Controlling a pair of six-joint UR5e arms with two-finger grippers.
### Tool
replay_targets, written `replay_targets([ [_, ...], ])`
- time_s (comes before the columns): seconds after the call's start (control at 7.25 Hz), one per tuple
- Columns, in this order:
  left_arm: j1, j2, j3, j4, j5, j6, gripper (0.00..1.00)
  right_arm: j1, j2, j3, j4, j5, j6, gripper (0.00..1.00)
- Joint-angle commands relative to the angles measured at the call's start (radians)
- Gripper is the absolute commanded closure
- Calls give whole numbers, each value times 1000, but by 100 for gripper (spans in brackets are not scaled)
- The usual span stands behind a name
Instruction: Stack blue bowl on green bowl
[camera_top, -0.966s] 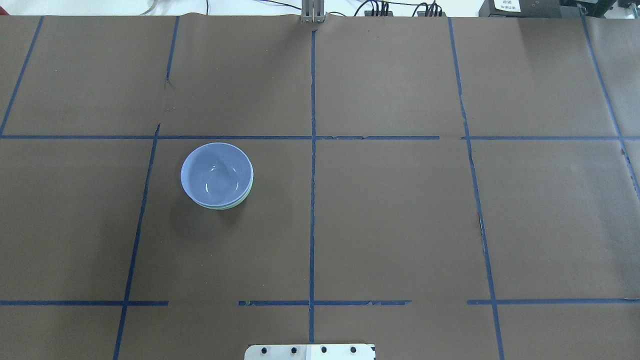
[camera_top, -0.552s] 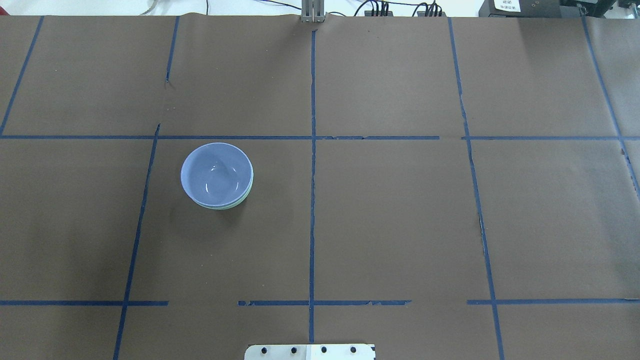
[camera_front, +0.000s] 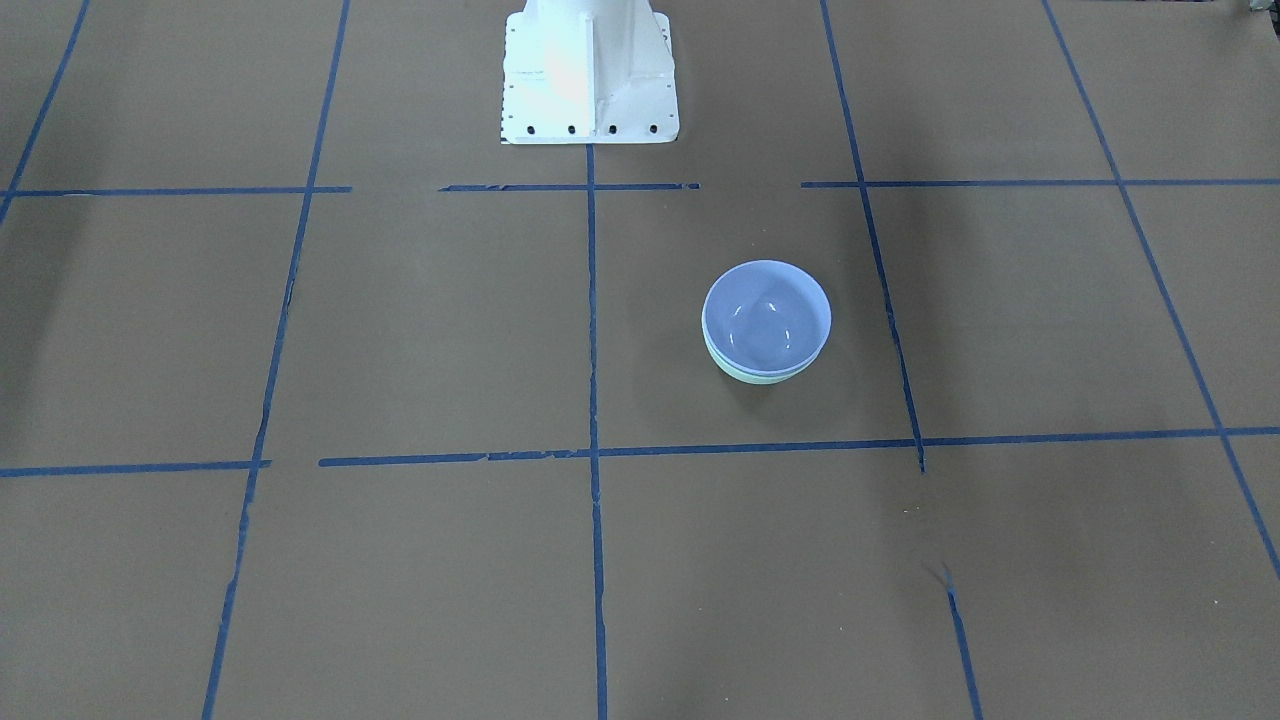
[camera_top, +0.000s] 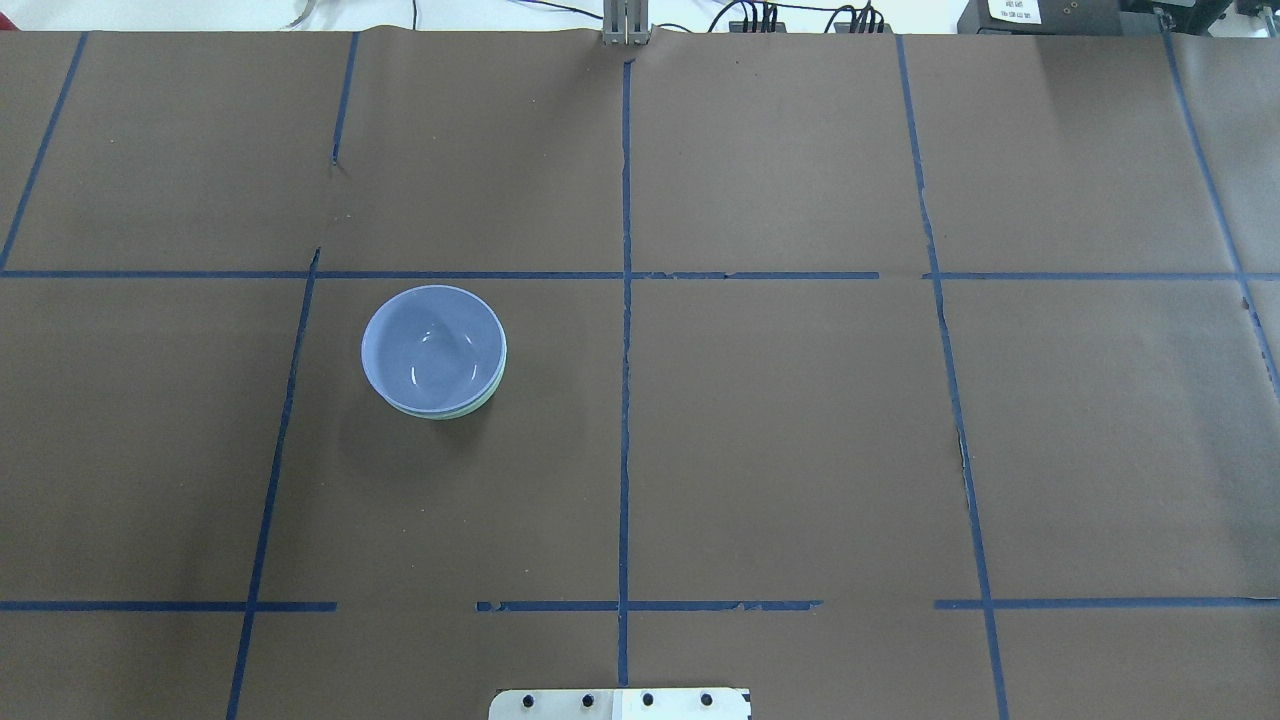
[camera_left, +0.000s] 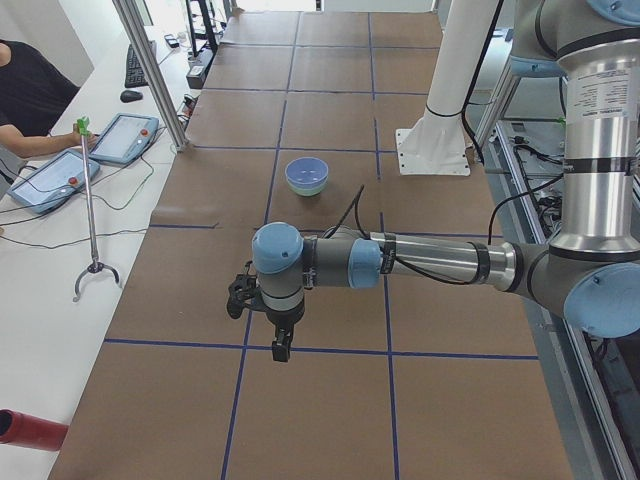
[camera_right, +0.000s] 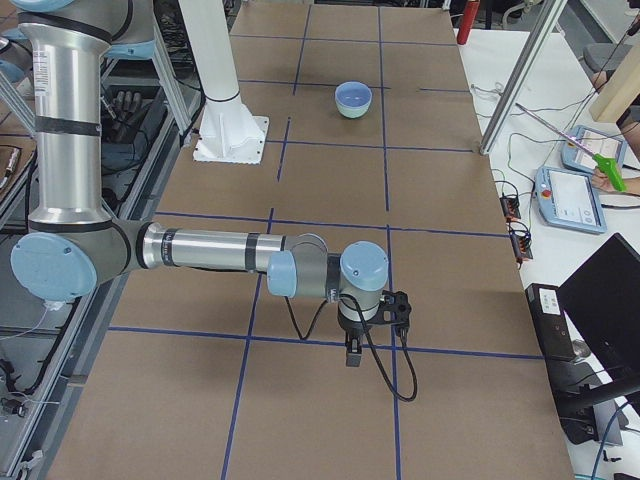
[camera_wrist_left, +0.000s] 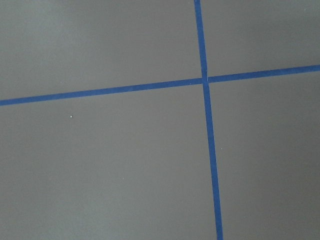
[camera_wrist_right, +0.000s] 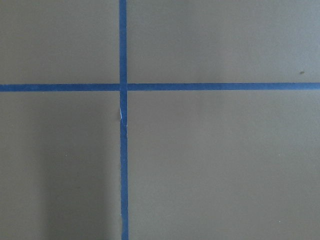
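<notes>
2 nested: glossy round periwinkle-blue bowl (camera_front: 766, 315) hides glossy mint-green bowl (camera_front: 762, 377) except rim; left gripper (camera_left: 283, 351), right gripper (camera_right: 352, 356) side-on only, can't tell jaw spacing.

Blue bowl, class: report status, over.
Left claw, right claw: away from bowls, open or shut unclear. Glossy periwinkle-blue round bowl sits nested in glossy mint-green round bowl. Nothing touching the stack.

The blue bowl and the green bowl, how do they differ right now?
The blue bowl is periwinkle; the green bowl pale mint. The blue bowl sits nested on top; the green bowl lies beneath, on the table. The blue bowl's whole inside shows; the green bowl shows only a sliver. Both are round, plain, glossy.
</notes>
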Motion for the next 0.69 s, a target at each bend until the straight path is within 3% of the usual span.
replay_targets([
  [0.0,-3,5,34,1,-41,5,0,0,0,0,-1,0,0,0],
  [0.55,-2,3,49,-1,-41,3,0,0,0,0,0,1,0,0],
])
